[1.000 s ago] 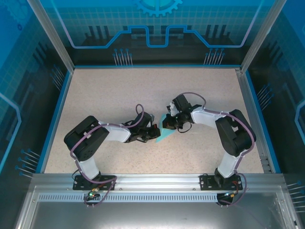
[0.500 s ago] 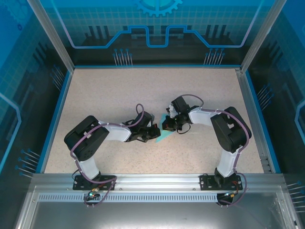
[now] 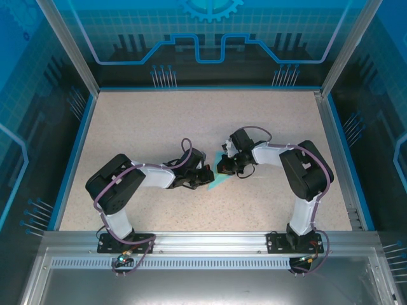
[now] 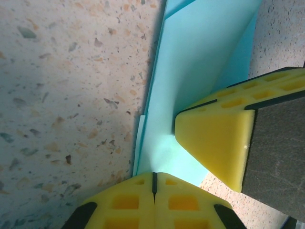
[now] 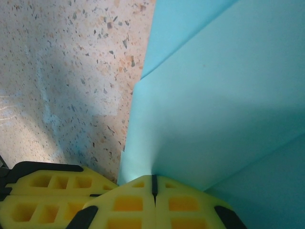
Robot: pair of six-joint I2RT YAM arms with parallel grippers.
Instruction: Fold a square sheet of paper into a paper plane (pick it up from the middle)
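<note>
In that last second the right arm (image 3: 305, 173) swung its elbow toward nine o'clock, while the left claw (image 3: 206, 178) and the right claw (image 3: 224, 167), at its one o'clock, stayed clamped on the part-folded paper (image 3: 219, 181) at mid-table (image 3: 159, 121), likely tightening a crease.

We see left arm (image 3: 156, 176) and right arm (image 3: 273, 154) bent inward, wrists low. Left gripper (image 3: 206, 178) (image 4: 153, 177) has its fingers pressed together. Right gripper (image 3: 224, 169) (image 5: 153, 180) is likewise closed, tips just beside the left's.
</note>
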